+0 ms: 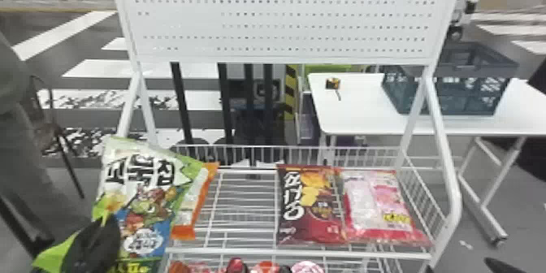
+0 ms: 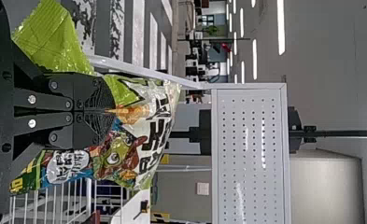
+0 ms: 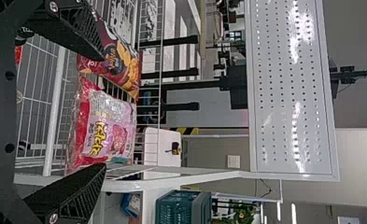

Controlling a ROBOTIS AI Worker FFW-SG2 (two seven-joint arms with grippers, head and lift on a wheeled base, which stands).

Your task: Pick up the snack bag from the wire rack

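One snack bag (image 1: 138, 195), white and green above and blue lower down, was in the grasp of my left pincer (image 1: 103, 231) at the left end of the wire rack (image 1: 296, 253). That pincer was clenched on the bag's printed face, its fingertips together with the wrapper creased around them. The bag was tilted, and I could not tell whether its lower end touched the rack. A bright green stretch of wrapper (image 1: 57, 254) stuck out past my left pincer, on the side away from the rack's middle.

My right pincer (image 1: 458, 264) was at the rack's right front corner, released, its two fingers well apart and nothing between their tips.

An orange-edged packet (image 1: 185, 233) lay on the left part of the rack, partly covered by the snack bag. A dark red chip bag (image 1: 308, 207) lay right of the rack's middle, and a pink bag (image 1: 378, 207) lay just beside it, nearer the rack's right side. Red packs (image 1: 266, 268) showed below the rack's front rail. A white perforated panel (image 1: 195, 20) stood above the rack. Beyond the rack, to its right, a white worktop (image 1: 357, 120) held a dark crate (image 1: 459, 101) and a small yellow and black thing (image 1: 332, 83).
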